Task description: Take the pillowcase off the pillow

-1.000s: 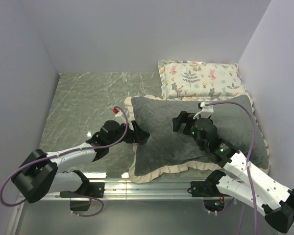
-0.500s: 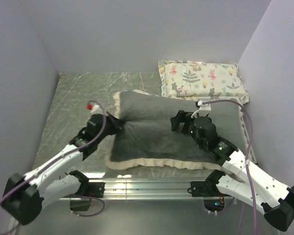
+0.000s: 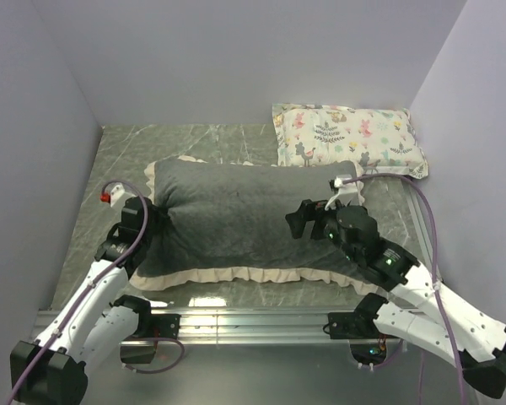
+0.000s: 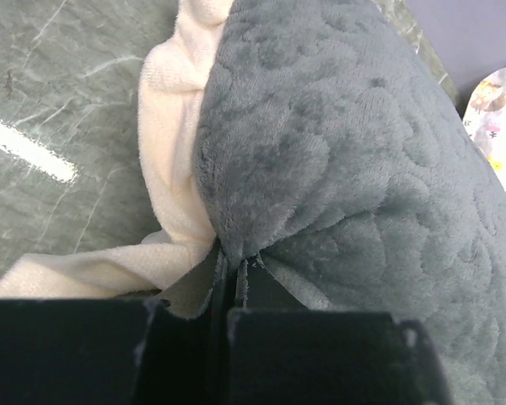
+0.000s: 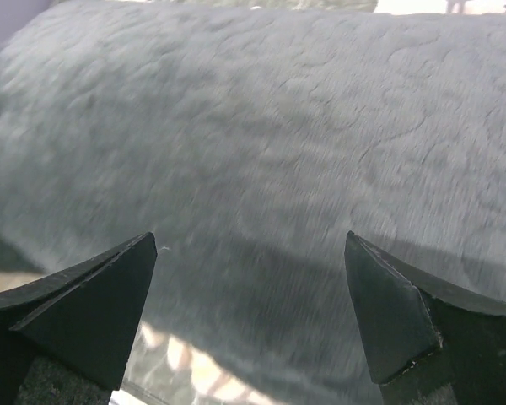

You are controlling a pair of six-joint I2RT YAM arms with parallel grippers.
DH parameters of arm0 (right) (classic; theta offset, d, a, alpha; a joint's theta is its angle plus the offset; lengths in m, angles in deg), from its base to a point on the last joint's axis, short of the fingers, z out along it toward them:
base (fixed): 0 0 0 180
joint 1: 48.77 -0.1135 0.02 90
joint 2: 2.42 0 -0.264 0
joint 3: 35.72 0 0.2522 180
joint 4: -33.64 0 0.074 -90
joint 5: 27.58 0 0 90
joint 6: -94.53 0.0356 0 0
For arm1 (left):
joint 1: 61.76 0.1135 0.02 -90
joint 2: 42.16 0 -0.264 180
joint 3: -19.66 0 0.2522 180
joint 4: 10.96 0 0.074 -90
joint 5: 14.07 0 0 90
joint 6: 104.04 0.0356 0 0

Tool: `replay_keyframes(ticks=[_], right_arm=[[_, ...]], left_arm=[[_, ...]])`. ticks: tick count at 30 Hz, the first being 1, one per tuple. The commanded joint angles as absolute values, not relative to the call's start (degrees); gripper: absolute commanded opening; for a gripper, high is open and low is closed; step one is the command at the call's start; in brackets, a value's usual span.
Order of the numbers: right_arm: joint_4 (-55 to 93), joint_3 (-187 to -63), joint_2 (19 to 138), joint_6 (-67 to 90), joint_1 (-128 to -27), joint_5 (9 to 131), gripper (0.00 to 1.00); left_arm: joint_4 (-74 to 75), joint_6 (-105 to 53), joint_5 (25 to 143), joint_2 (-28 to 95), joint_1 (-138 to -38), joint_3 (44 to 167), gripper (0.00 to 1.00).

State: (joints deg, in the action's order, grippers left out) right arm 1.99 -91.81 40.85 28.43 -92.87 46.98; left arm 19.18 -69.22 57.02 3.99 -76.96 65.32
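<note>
**On the table, grey pillowcase pinched at its left end**

Lies plump across the green marbled table, roughly in the middle. Runs with its long axis left to right, cream frill along the near edge and around the left end. Points one short end at the left arm and the other at the right wall, just in front of a small animal-print pillow at the back right.

Clamped at the left end by the left gripper, jaws shut tight on a fold of grey plush right beside the frill. Probably held there to anchor or drag that end.

Over the right half, right gripper with jaws spread wide, gripping nothing, fabric close beneath. Likely placed to pin or catch the filling through the cloth.

No sight of the pillow itself. Presumably still inside, so removal judged barely begun.
</note>
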Motion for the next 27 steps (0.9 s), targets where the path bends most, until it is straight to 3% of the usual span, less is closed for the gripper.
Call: replay_keyframes(ticks=[1, 5, 10, 15, 19, 27], right_arm=[[0.3, -90.9, 36.2, 28.3, -97.4, 47.1, 0.99], [0.6, -88.8, 34.5, 30.7, -106.3, 47.2, 1.0], [1.2, -84.6, 37.9, 36.9, -121.5, 33.4, 1.0], [-4.0, -85.2, 50.0, 48.7, -135.1, 15.2, 1.0], [-4.9, -86.9, 60.5, 54.9, -138.2, 11.5, 1.0], [-5.0, -87.5, 68.8, 66.4, -137.2, 10.7, 1.0]], left_arm=[[16.7, -69.2, 57.0, 3.5, -77.1, 68.1, 0.01], [16.2, -69.3, 57.8, 5.5, -77.1, 68.3, 0.0], [15.9, -68.5, 58.0, 6.7, -77.1, 68.5, 0.0], [15.7, -67.5, 59.2, 7.3, -77.1, 68.8, 0.0], [15.8, -66.9, 60.1, 7.9, -77.1, 69.5, 0.0], [16.0, -65.8, 60.9, 8.6, -77.0, 70.6, 0.0]])
